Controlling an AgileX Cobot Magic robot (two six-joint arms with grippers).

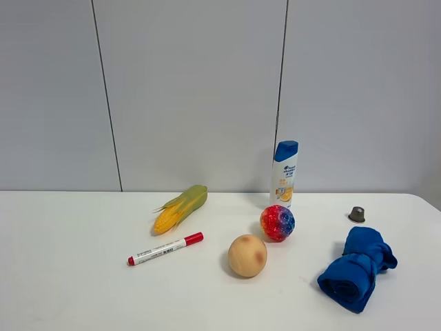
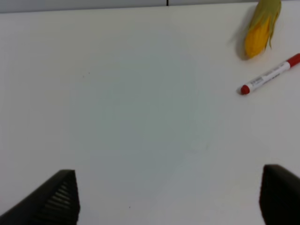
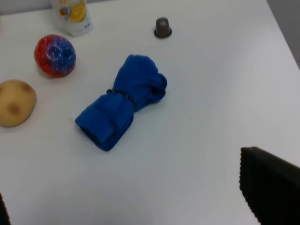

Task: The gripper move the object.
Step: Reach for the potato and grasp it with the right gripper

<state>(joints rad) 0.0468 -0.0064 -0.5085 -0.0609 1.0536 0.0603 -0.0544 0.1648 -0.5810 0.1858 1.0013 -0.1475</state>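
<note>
The tan-orange ball (image 1: 247, 256) with a brownish blotch rests on the white table (image 1: 69, 289), just in front of and to the left of the red-and-blue speckled ball (image 1: 277, 223). It also shows at the edge of the right wrist view (image 3: 15, 109). My right gripper (image 3: 136, 199) is open and empty, back from the ball with a blue cloth between them. My left gripper (image 2: 168, 199) is open and empty over bare table, far from the ball. Neither arm shows in the exterior high view.
A rolled blue cloth (image 1: 357, 267) lies to the right of the ball. A shampoo bottle (image 1: 284, 174) stands behind the speckled ball. A small grey cap (image 1: 357, 214) sits at the far right. A corn cob (image 1: 180, 208) and a red marker (image 1: 165, 249) lie to the left.
</note>
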